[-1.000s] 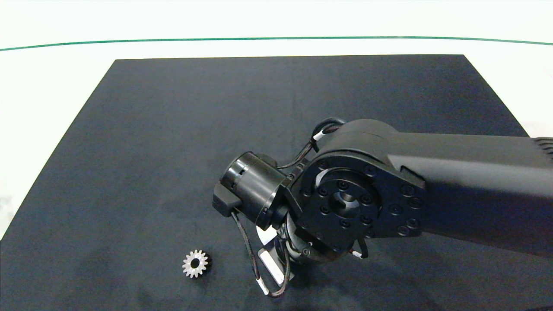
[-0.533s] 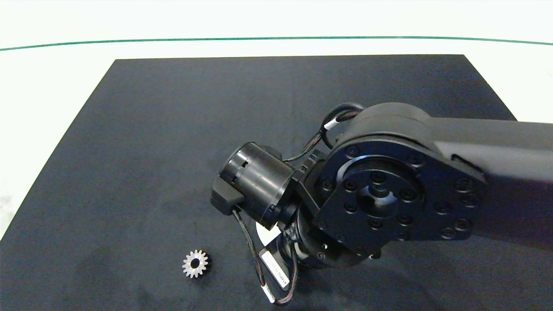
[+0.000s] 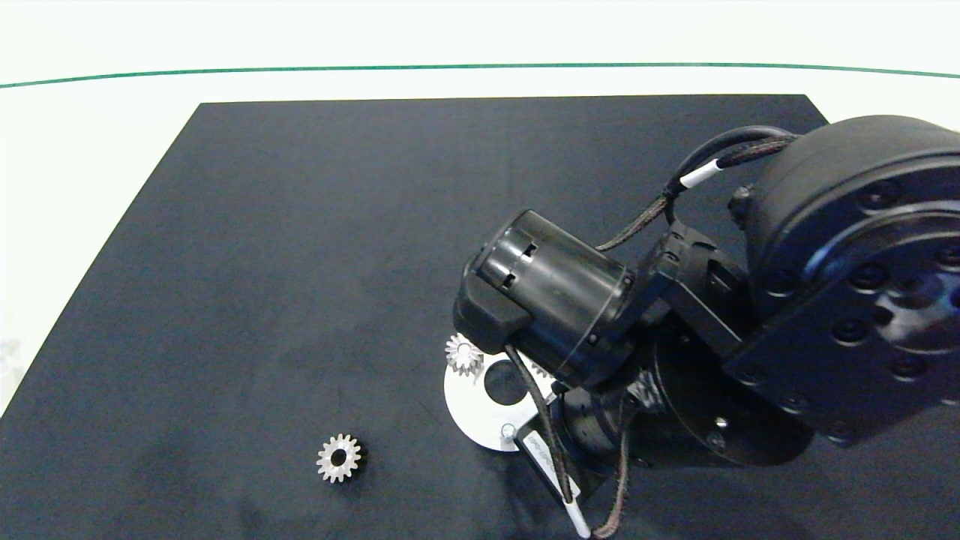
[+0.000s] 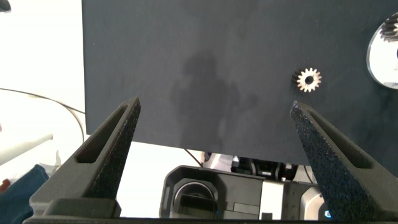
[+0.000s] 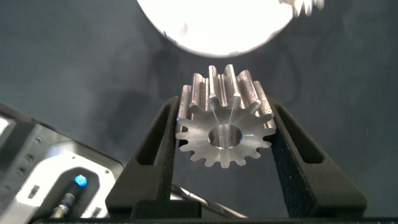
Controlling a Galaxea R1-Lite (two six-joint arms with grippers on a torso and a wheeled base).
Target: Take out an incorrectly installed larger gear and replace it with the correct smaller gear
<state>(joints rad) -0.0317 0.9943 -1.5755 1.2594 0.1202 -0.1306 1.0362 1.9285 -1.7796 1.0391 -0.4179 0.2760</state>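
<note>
The larger gear point(image 5: 224, 134), shiny with long teeth and a round centre hole, sits between the fingers of my right gripper point(image 5: 224, 109), which is shut on it. It hangs clear of the round white plate point(image 5: 211, 25). In the head view the right arm point(image 3: 750, 322) hides both this gripper and the larger gear. The smaller gear point(image 3: 339, 457) lies flat on the black mat, left of the plate point(image 3: 469, 405); the left wrist view shows the smaller gear point(image 4: 308, 79) too. My left gripper point(image 4: 216, 106) is open and holds nothing, near the mat's front edge.
A small ridged gear point(image 3: 463, 354) sits at the plate's far left rim, beside a dark round hole point(image 3: 501, 380) in the plate. The black mat point(image 3: 300, 225) lies on a white table; a green line point(image 3: 225, 72) runs along the far side. Cables hang under the right wrist.
The right arm has risen and swung right and back, uncovering the white plate and the small ridged gear. The smaller gear on the mat has not moved.
</note>
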